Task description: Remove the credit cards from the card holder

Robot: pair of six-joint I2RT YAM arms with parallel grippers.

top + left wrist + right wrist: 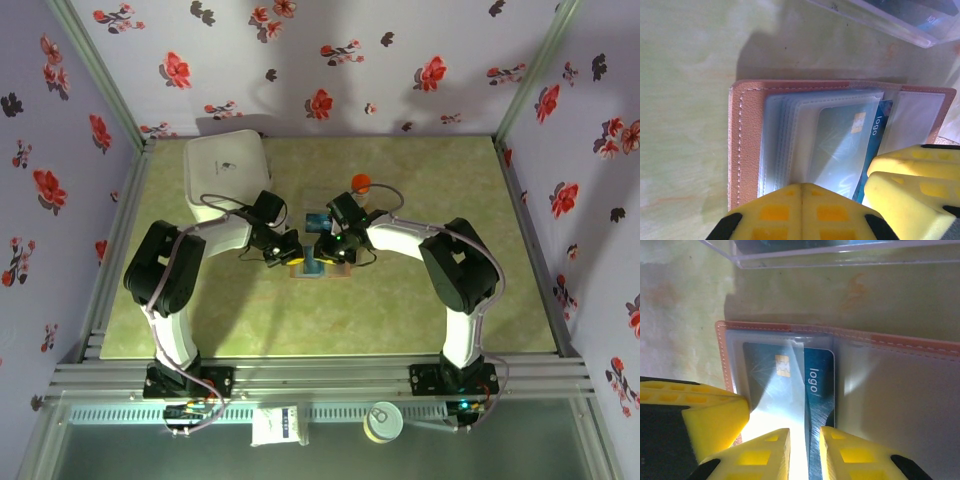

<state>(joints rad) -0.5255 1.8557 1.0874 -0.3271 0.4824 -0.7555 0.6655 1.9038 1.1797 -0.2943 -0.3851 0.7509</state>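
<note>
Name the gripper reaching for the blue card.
The right gripper: its open jaws reach for the blue card, while the left gripper, shut empty, presses on the card holder.

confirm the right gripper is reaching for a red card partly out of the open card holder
Not red. The right wrist view shows the card teal-blue with a gold chip; the right gripper reaches for it, partly out of the open card holder.

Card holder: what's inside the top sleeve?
One teal card with a gold chip and "logo" print, partly out of the sleeve. More sleeves stacked beneath; whether they hold cards is covered.
</note>
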